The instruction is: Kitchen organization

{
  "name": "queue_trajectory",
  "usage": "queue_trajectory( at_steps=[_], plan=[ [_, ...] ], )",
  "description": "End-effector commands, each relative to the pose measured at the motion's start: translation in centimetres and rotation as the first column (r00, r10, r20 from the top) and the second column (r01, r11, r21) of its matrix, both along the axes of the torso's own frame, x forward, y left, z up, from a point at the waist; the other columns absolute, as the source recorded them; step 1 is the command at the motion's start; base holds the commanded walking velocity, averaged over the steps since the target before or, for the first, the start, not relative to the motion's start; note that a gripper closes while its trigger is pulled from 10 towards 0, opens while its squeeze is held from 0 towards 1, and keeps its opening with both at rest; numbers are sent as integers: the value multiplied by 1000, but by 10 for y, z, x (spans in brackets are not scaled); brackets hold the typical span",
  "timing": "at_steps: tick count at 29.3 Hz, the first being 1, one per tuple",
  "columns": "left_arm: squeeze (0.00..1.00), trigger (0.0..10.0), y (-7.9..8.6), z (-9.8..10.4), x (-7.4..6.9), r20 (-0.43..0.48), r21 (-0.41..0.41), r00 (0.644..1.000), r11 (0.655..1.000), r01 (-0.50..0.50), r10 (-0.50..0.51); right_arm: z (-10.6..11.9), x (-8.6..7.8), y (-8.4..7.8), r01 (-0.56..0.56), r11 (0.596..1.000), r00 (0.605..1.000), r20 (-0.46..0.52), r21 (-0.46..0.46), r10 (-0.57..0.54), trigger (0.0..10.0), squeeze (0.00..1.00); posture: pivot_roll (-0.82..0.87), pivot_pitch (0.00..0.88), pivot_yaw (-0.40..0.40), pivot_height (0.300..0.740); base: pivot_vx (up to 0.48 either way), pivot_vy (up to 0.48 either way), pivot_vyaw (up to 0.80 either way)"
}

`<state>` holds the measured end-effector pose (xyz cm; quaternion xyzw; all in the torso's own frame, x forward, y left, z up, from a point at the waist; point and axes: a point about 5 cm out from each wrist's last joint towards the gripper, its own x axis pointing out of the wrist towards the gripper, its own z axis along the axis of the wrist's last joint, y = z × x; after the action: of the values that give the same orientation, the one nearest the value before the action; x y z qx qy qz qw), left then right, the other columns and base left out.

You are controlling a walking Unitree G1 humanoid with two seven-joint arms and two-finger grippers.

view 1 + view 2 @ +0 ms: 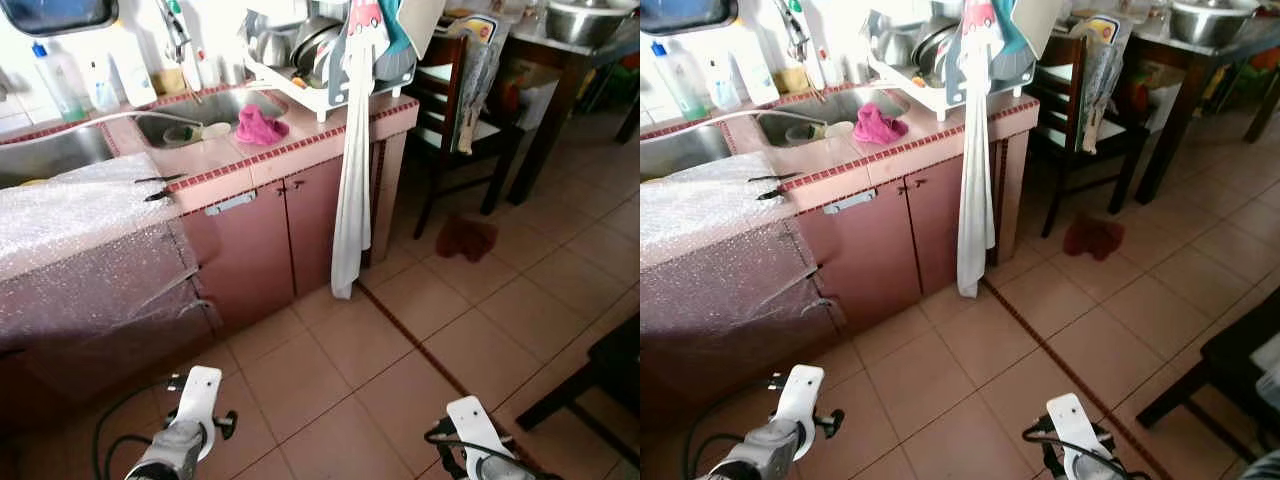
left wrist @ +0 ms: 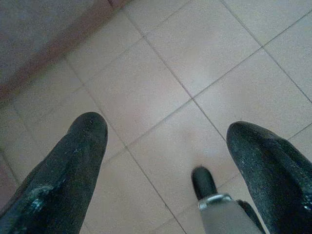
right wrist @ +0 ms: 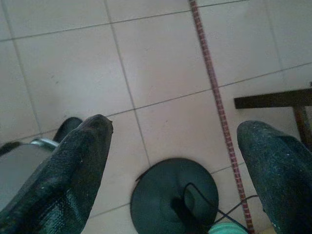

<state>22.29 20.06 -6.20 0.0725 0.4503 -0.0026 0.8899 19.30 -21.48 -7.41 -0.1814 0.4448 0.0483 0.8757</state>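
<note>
A pink tiled counter point(image 1: 250, 160) with a steel sink point(image 1: 200, 110) runs along the left. A pink cloth point(image 1: 258, 126) lies on the sink's edge. At the counter's end a white dish rack point(image 1: 310, 60) holds plates and pots, and a long white towel point(image 1: 352, 190) hangs from it down to the floor. A dark red rag point(image 1: 466, 236) lies on the floor tiles by a chair. Both arms hang low, the left arm point(image 1: 190, 425) and the right arm point(image 1: 480, 440). My left gripper point(image 2: 165, 131) and right gripper point(image 3: 175, 129) are open over bare floor tiles, holding nothing.
Bubble wrap point(image 1: 90, 240) drapes over the counter's left part. Bottles point(image 1: 60, 80) stand behind the sink. A dark wooden chair point(image 1: 450, 110) and a table point(image 1: 560, 60) with a metal bowl point(image 1: 585, 18) stand at the back right. Another dark chair point(image 1: 590, 390) is at the near right.
</note>
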Motion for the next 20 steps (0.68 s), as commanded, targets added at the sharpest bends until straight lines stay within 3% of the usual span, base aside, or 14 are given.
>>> queue_trajectory(
  at_steps=[1,20],
  plan=[
    [0,10000,1,2,3,7,2,1000,1000,4,-4,1,2,0,-6,1000,1000,9,-3,6,10000,0,-41,0,36,740,0,0,0],
    [0,10000,3,2,3,-4,3,1000,1000,30,-30,0,0,2,-40,999,999,5,-13,40,10000,0,-42,0,37,740,0,0,0]
  ],
)
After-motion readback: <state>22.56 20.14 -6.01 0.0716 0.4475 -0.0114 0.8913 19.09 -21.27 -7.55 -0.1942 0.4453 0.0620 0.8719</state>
